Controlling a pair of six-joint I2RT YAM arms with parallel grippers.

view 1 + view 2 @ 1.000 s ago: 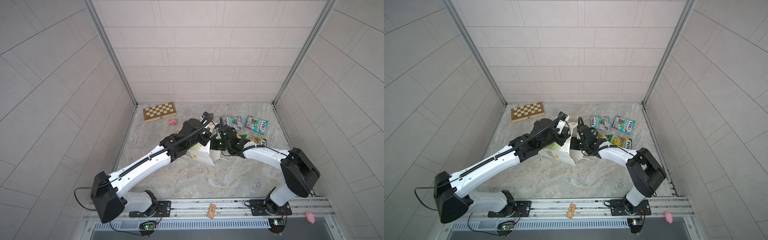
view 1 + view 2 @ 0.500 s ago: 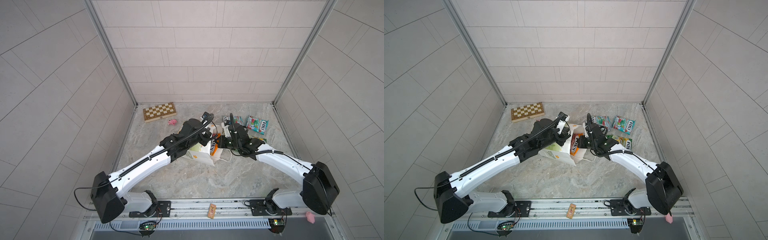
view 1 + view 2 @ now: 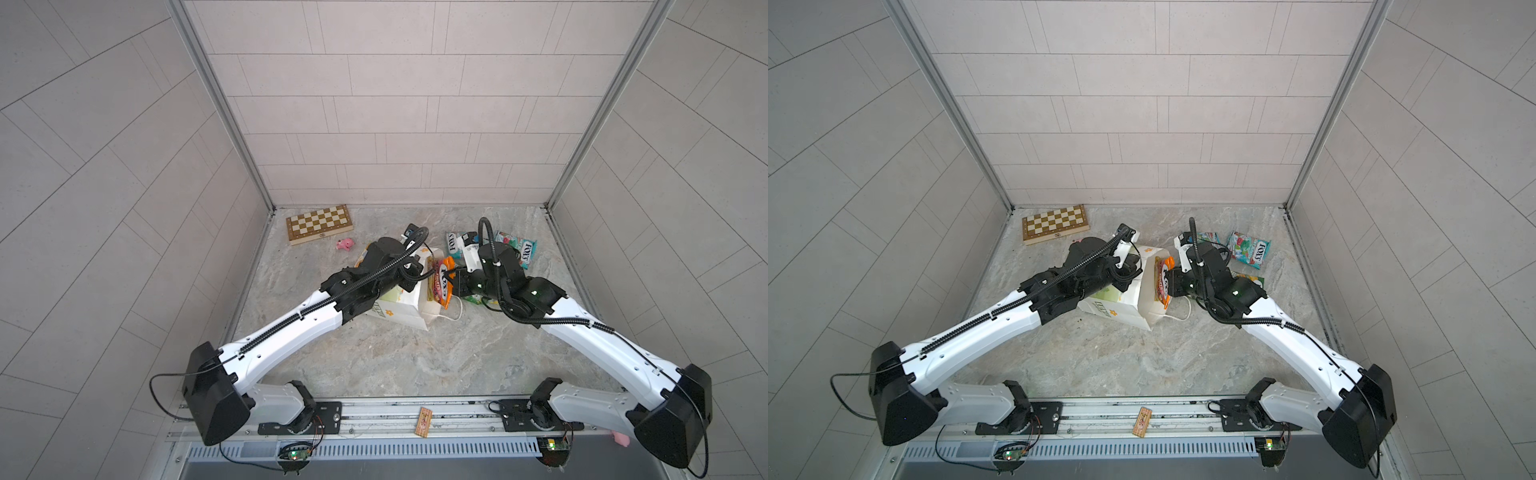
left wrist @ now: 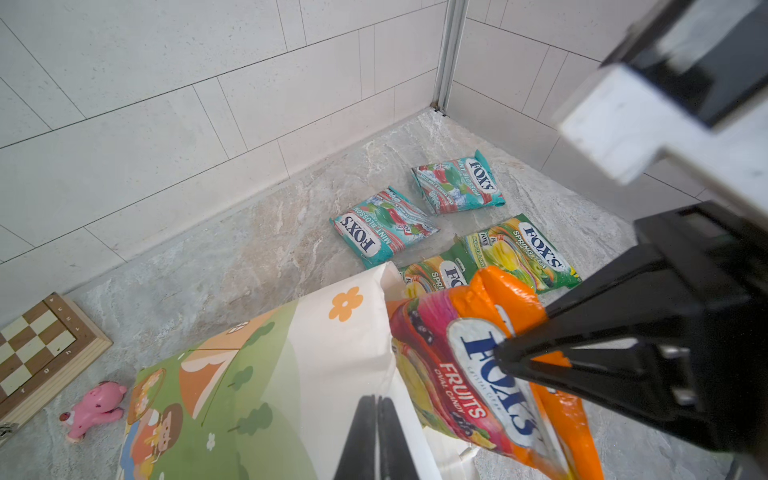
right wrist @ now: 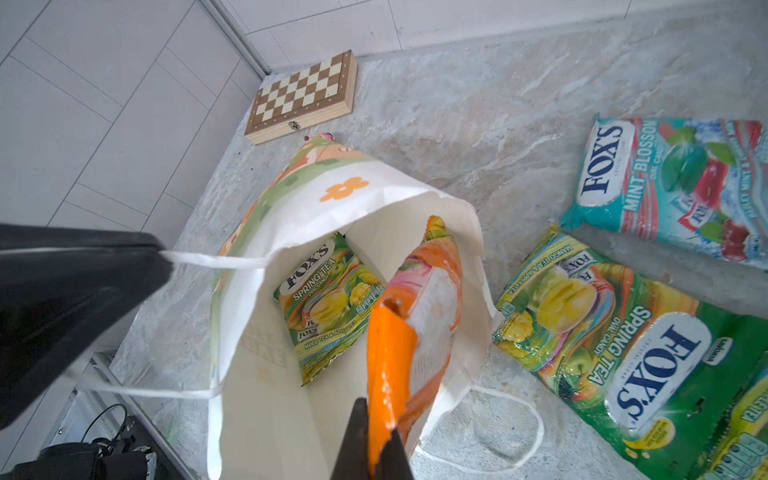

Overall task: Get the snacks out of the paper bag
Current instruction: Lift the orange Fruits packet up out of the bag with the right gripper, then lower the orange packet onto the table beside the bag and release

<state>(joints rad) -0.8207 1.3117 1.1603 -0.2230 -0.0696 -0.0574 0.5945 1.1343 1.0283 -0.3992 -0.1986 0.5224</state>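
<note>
Middle of the floor in both top views: the tall white paper bag with green print (image 3: 405,311) lies tipped on its side, mouth facing the right of the frame. The left gripper (image 4: 376,404) is clamped tight on its white cord handle (image 5: 216,261), and the cord is taut. The right gripper (image 3: 449,275) pinches the glossy orange-red FOX'S packet (image 5: 432,286) by one edge, with the packet partly out of the mouth. One green-yellow Spring Tea packet (image 5: 328,299) lies inside. Just right of the bag on the floor are two teal mint packets (image 4: 382,224) (image 4: 457,183) and two green-yellow floor packets (image 4: 519,249) (image 4: 436,276). The wooden chessboard box (image 3: 319,223) and small pink toy (image 3: 345,244) sit upper left.
</note>
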